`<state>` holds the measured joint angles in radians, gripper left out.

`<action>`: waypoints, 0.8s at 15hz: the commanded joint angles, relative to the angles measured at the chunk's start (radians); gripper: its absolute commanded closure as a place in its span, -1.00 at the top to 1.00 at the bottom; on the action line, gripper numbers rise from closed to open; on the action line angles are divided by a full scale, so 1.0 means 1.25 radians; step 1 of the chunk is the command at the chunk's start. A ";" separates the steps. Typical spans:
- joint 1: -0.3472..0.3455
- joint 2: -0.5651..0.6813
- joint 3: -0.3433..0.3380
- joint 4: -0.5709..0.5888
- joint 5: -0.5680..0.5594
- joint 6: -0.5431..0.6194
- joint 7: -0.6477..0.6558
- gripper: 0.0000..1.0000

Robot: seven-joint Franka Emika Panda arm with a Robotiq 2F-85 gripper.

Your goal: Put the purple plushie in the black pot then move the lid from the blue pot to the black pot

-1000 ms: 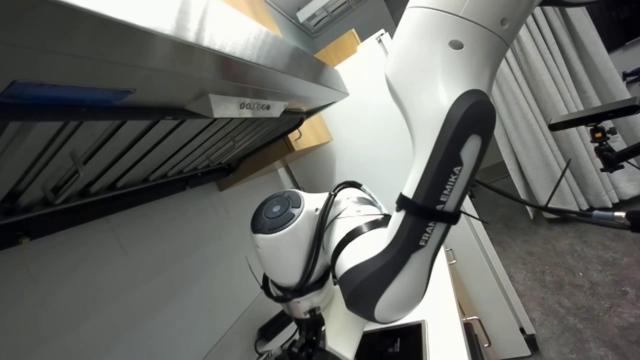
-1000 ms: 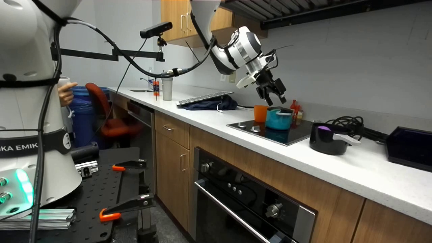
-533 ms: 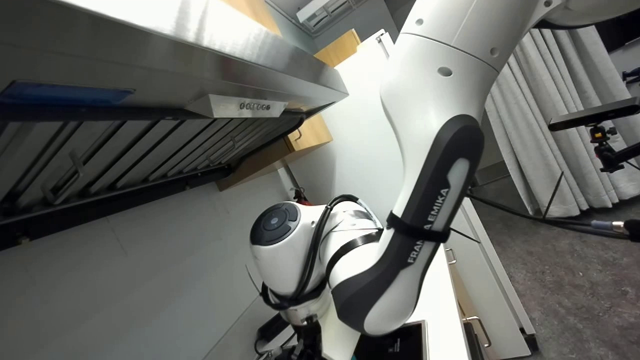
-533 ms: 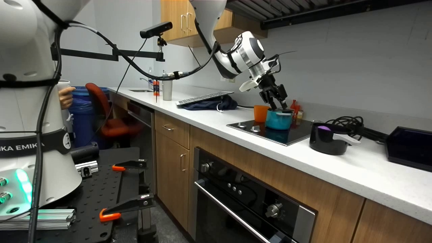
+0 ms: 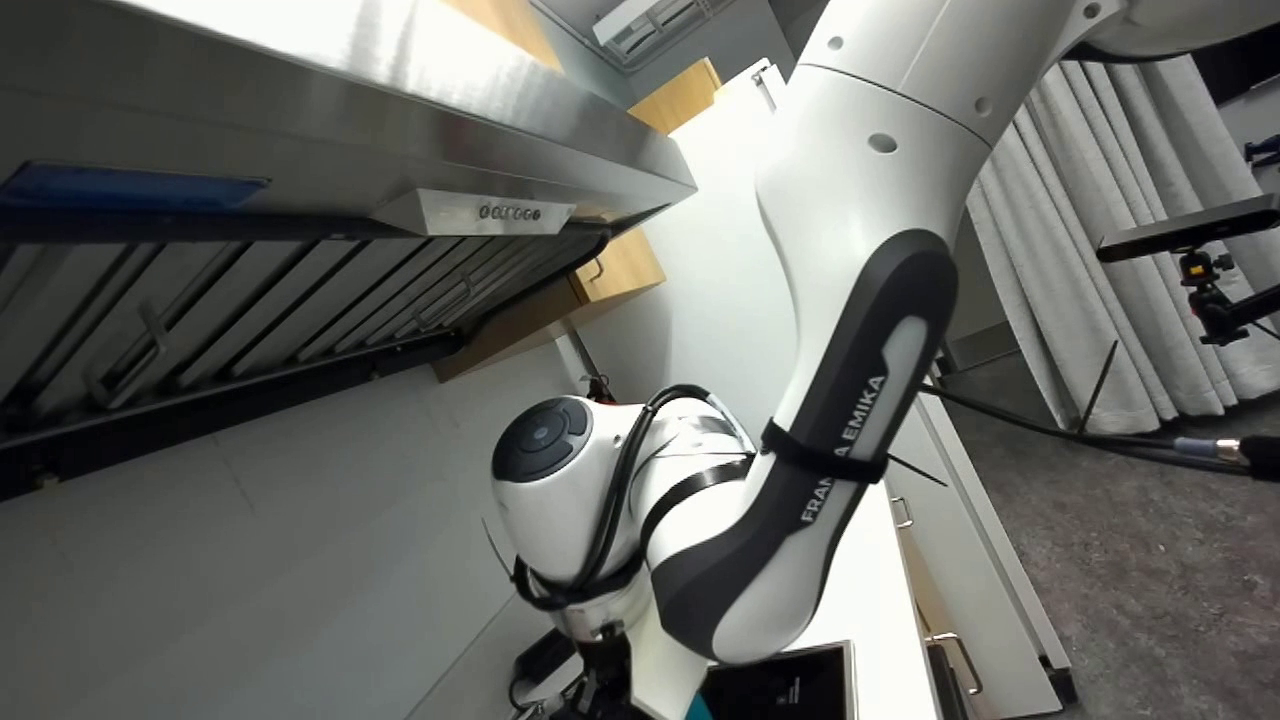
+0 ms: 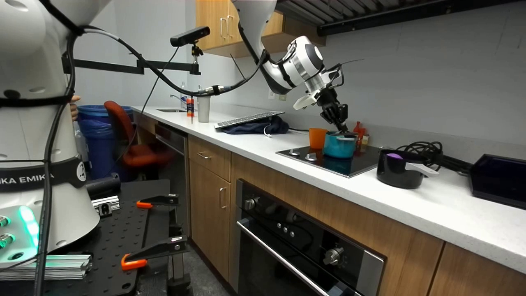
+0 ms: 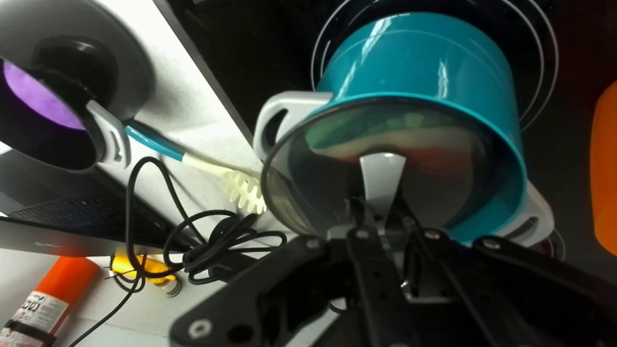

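Purple plushie inside open black pot; clear, grey-handled lid on upright blue pot.

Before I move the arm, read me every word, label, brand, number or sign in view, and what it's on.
"FRA ... EMIKA": dark arm cover; a strap hides letters between.
"KA EMIK": robot base band, cut by the picture edge, crossed by a cable.
Round emblem on that band: details unclear.
Too small or blurred to read: white label on the red cylinder, cooktop markings, hood buttons, mark on the laptop-like thing.
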<state>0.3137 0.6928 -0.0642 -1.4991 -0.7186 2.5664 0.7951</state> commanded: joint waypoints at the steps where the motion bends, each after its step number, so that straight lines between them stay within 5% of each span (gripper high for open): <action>1: 0.027 -0.007 -0.027 -0.002 0.007 -0.006 -0.002 -0.93; 12: 0.031 -0.121 -0.094 -0.101 -0.036 0.032 0.090 -0.93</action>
<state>0.3526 0.6130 -0.1506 -1.5506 -0.7360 2.5731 0.8381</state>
